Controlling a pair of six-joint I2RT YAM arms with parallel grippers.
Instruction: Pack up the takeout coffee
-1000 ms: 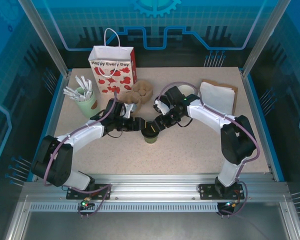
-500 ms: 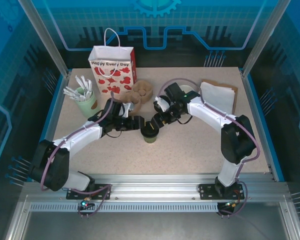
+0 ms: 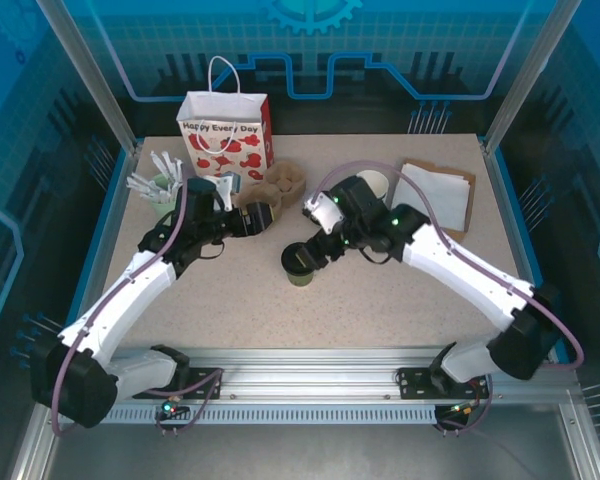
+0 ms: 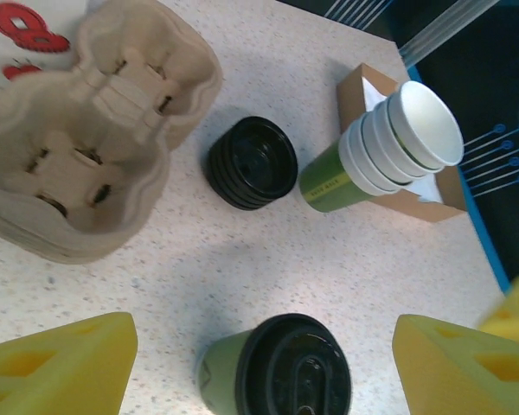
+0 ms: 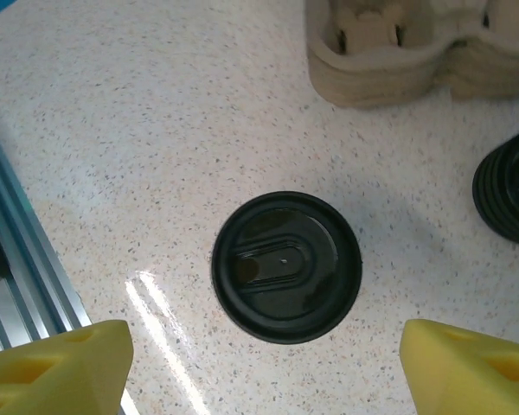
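The takeout coffee point(image 3: 300, 263), a green cup with a black lid, stands upright and free on the speckled table. My left gripper point(image 3: 260, 218) is to its back left, open, a short way off. In the left wrist view the coffee point(image 4: 281, 370) lies low between the yellow fingers point(image 4: 60, 367), touching neither. My right gripper point(image 3: 323, 248) hovers just right of and above the cup, open. From the right wrist I look straight down on the lid point(image 5: 285, 266), with the fingers point(image 5: 471, 367) well apart below it.
A white paper bag point(image 3: 225, 135) with red prints stands at the back. Before it lie a pulp cup carrier point(image 3: 285, 180) point(image 4: 78, 164), a stack of black lids point(image 4: 253, 162) and stacked lidless cups point(image 4: 389, 147). A cup of white sticks point(image 3: 165, 190) stands left, napkins point(image 3: 435, 190) right.
Both grippers have opened and drawn back from the coffee. The left arm has pulled away to the back left, the right has lifted almost straight up. The cup stays put.
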